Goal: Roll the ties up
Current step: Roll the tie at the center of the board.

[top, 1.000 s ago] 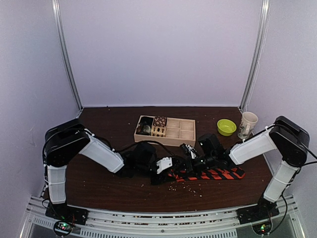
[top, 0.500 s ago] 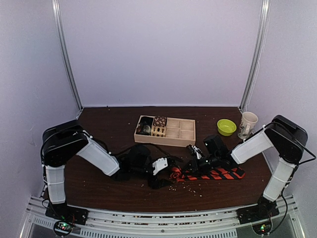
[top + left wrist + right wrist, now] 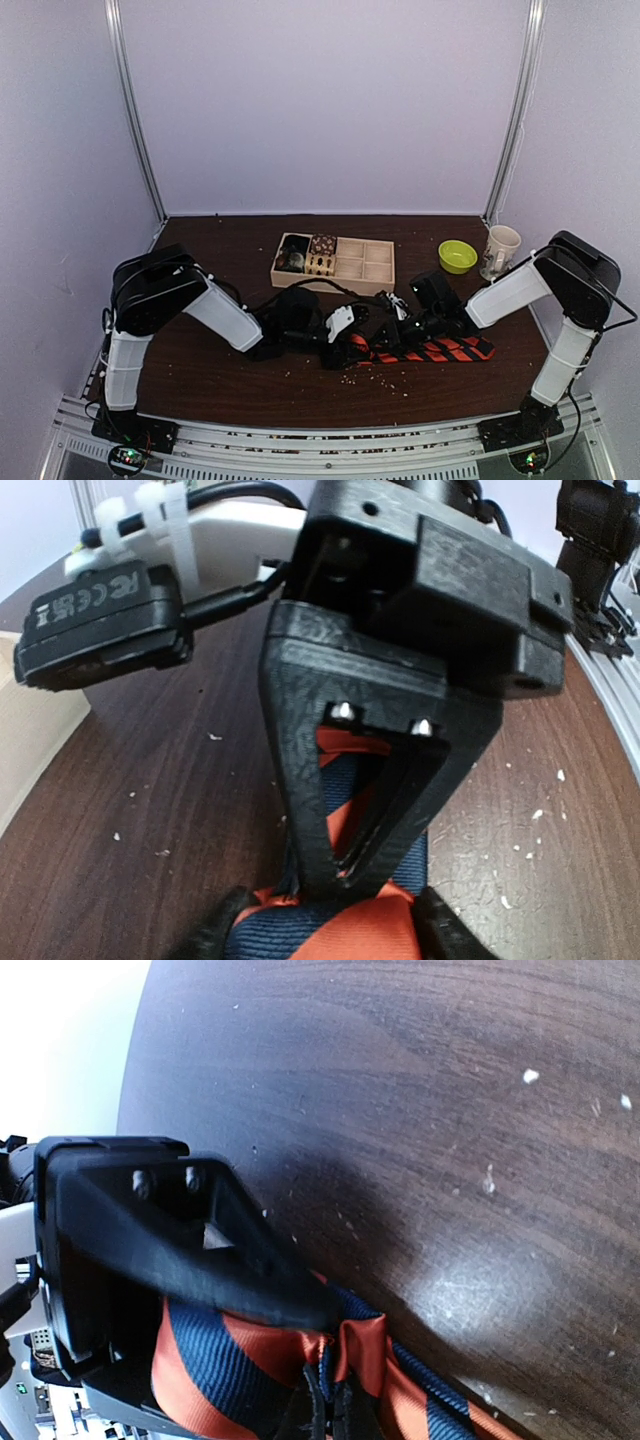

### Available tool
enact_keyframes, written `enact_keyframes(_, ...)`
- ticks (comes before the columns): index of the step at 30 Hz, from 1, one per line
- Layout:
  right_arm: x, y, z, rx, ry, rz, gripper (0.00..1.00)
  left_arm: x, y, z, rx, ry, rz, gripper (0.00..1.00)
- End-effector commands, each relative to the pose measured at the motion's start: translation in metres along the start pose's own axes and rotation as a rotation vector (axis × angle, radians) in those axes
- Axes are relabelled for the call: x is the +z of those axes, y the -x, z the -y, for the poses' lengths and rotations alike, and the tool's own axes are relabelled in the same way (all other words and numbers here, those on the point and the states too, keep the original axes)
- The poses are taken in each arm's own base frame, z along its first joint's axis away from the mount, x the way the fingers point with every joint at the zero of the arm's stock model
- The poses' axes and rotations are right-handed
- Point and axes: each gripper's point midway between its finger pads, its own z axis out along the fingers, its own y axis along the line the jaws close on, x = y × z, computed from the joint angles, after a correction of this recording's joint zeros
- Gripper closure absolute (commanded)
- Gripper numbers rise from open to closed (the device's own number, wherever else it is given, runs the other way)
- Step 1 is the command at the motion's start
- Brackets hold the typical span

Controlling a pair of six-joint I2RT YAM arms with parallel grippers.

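Observation:
The tie [image 3: 440,350], red-orange with dark diagonal stripes, lies flat on the table right of centre. Its left end is bunched into a small roll [image 3: 357,347]. My left gripper [image 3: 347,343] is closing on that roll; in the left wrist view its fingertips [image 3: 212,938] flank the striped fabric [image 3: 350,930]. My right gripper [image 3: 385,336] meets it from the right. Its black fingers [image 3: 345,860] are closed to a point on a fold of the tie. In the right wrist view my gripper [image 3: 332,1415] pinches the orange fold [image 3: 360,1345].
A wooden tray [image 3: 375,283] with compartments stands behind the grippers, small patterned fabric rolls [image 3: 322,245] in its left cells. A green bowl [image 3: 457,256] and a mug stand at the back right. Pale crumbs [image 3: 375,375] lie in front of the tie.
My left arm has swung right and its gripper has come closer to the tie's rolled end. My right gripper shifted slightly right.

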Motion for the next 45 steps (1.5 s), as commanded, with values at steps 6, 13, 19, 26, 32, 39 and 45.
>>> enact_keyframes(6,0.022,-0.007,0.021,-0.013,-0.157,-0.062,1.0,-0.024,-0.024,0.003,0.073,0.037,-0.146,0.68)
enact_keyframes(13,0.003,0.011,-0.013,-0.067,-0.109,-0.011,0.78,-0.05,-0.078,-0.003,0.112,0.113,-0.384,0.71)
enact_keyframes(19,-0.027,0.003,0.0,-0.033,-0.173,0.037,0.71,-0.049,-0.084,-0.005,0.111,0.113,-0.41,0.72)
enact_keyframes(26,-0.033,0.005,0.0,0.023,-0.114,0.075,0.71,-0.047,-0.09,0.001,0.138,0.067,-0.437,0.71)
enact_keyframes(32,-0.018,0.022,-0.048,0.007,0.012,0.091,0.64,-0.049,-0.096,0.003,0.155,0.049,-0.474,0.7)
enact_keyframes(39,0.006,0.02,-0.07,0.024,0.09,0.056,0.62,-0.047,-0.093,0.002,0.159,0.039,-0.481,0.7)
enact_keyframes(45,0.025,0.019,-0.054,0.046,0.049,0.028,0.65,-0.046,-0.089,0.003,0.158,0.028,-0.47,0.7)
